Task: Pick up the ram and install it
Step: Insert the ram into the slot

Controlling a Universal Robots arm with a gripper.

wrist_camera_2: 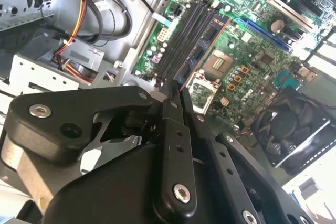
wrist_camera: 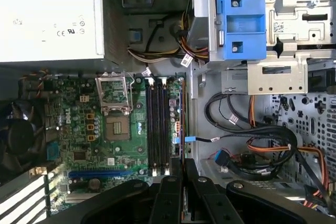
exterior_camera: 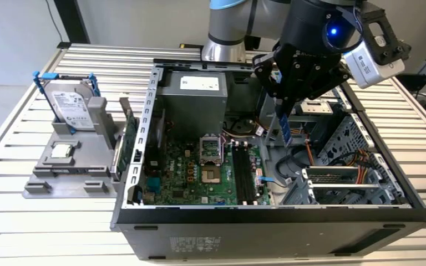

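- The gripper point(exterior_camera: 285, 123) hangs over the open computer case point(exterior_camera: 272, 213), its fingers closed on the ram point(exterior_camera: 285, 128), which points down on edge as a thin blue strip.
- In the exterior view the ram's lower end sits above the motherboard point(exterior_camera: 191, 177), just off the edge nearest the drive cages, clear of the board.
- The black memory slots point(exterior_camera: 244, 173) lie along that same edge of the motherboard; in the first wrist view they point(wrist_camera: 157, 124) run as dark parallel strips beside the bare processor socket point(wrist_camera: 117, 128).
- In the first wrist view the ram point(wrist_camera: 182, 129) shows edge-on as a narrow line rising from between the fingertips point(wrist_camera: 171, 184), seemingly to the right of all the slots, though this is hard to judge.
- In the second wrist view the black fingers point(wrist_camera_2: 172, 108) meet tightly, with the slots point(wrist_camera_2: 184, 35) beyond them.
- Outside the case, on the slatted table point(exterior_camera: 20, 221), a grey fixture point(exterior_camera: 69, 172) holds a hard drive point(exterior_camera: 72, 108) upright and a small silver processor chip point(exterior_camera: 62, 149) lying flat.
- A green expansion card point(exterior_camera: 126, 147) stands on edge between fixture and case wall.
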